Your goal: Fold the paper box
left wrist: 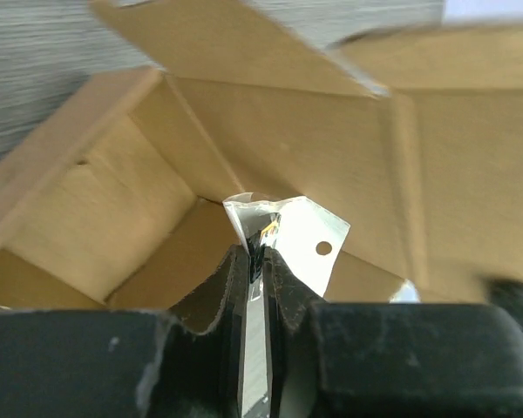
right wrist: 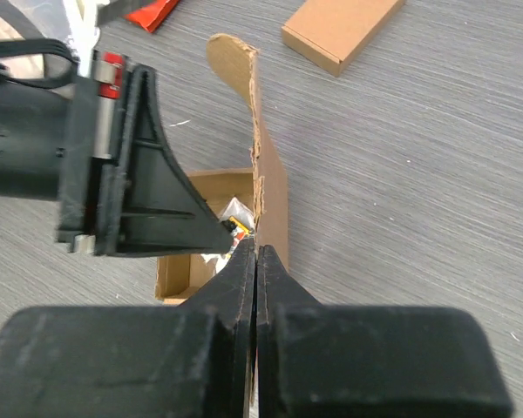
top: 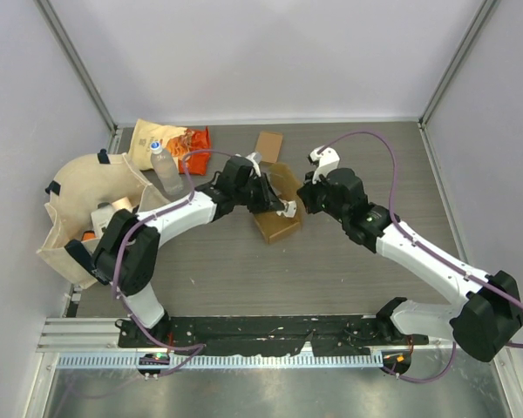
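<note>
The brown paper box (top: 277,225) stands open in the middle of the table, its lid flap (right wrist: 267,165) raised upright. My right gripper (right wrist: 255,250) is shut on the upper edge of that flap, at the box's right wall. My left gripper (left wrist: 260,254) reaches into the box from the left and is shut on a small white plastic packet (left wrist: 298,232) with a punched hole. Seen from the right wrist, the left gripper's fingers (right wrist: 170,205) point down into the box and the packet (right wrist: 236,210) sits at their tip. From above, both grippers meet over the box (top: 288,202).
A small closed cardboard box (top: 268,144) lies behind the open one. At the left are a beige cloth bag (top: 87,200), a clear bottle (top: 166,171), a tan snack pouch (top: 152,139) and an orange wrapper (top: 197,139). White walls enclose the table.
</note>
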